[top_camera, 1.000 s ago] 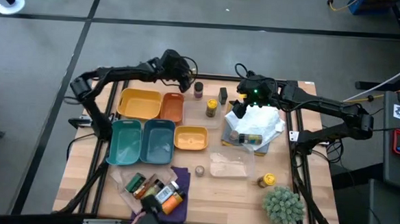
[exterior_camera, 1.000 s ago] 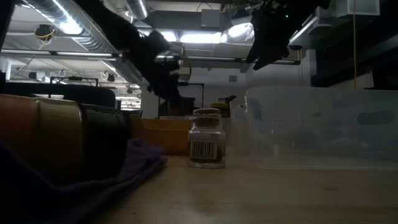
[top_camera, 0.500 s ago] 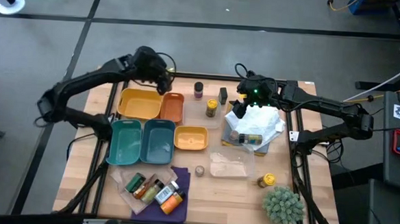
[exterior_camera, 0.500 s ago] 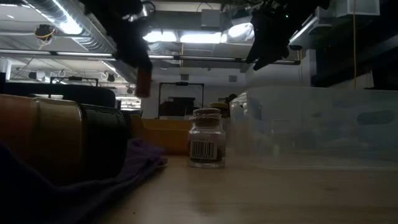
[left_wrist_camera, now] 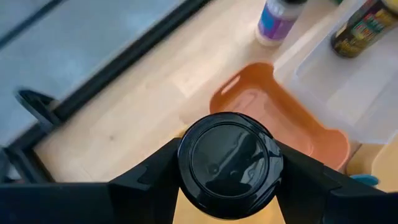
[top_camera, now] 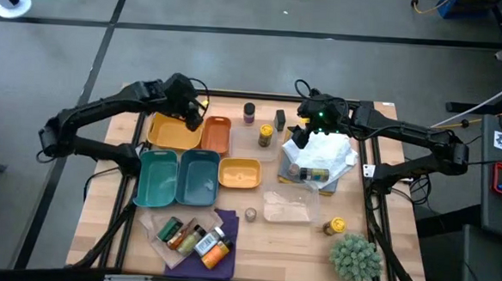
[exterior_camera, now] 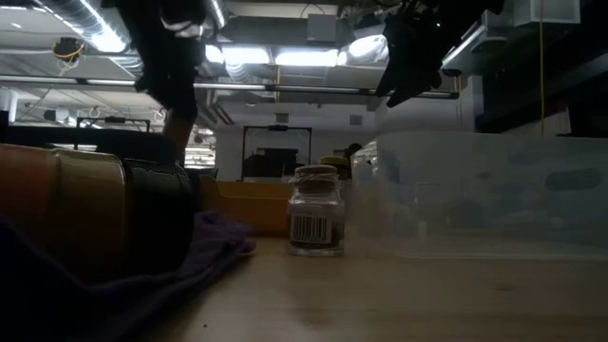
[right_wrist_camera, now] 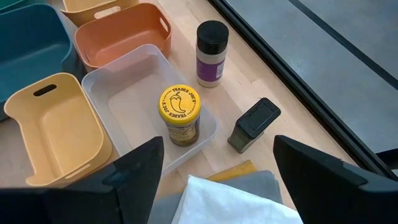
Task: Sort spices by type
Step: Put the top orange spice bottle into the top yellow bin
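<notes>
Fingers of the left gripper (left_wrist_camera: 227,186) pinch a black-capped round spice jar (left_wrist_camera: 229,165), one dark finger on each side of the cap in the left wrist view; beyond it sit the small orange plastic tray (left_wrist_camera: 283,121), a purple-labelled white spice bottle (left_wrist_camera: 275,22) and a clear shallow plastic bin (left_wrist_camera: 348,81). The grip looks to sit high, on the cap only, so the jar could swing or slip if the arm brakes hard. High view: left gripper (top_camera: 192,113) hangs over the seam between the big yellow plastic tray (top_camera: 172,132) and the orange tray (top_camera: 216,135); a release here risks landing on a rim, tipping, or going into the wrong tray. More spices lie on the purple cloth (top_camera: 196,235) at the near edge, a small glass jar (top_camera: 251,214) mid-table, so sorting looks barely begun. Right gripper (top_camera: 308,118) waits over the far side by the white crumpled bag (top_camera: 326,149). Right wrist view: its fingers (right_wrist_camera: 134,171) are spread, holding nothing, above a yellow-lidded jar (right_wrist_camera: 180,115) in the clear bin (right_wrist_camera: 124,87) and a dark flip-top tin (right_wrist_camera: 254,124) standing on the wood; dropping straight down could knock that jar. Low view: left gripper (exterior_camera: 176,95) is high with the jar hanging below; right gripper (exterior_camera: 413,57) also up.
</notes>
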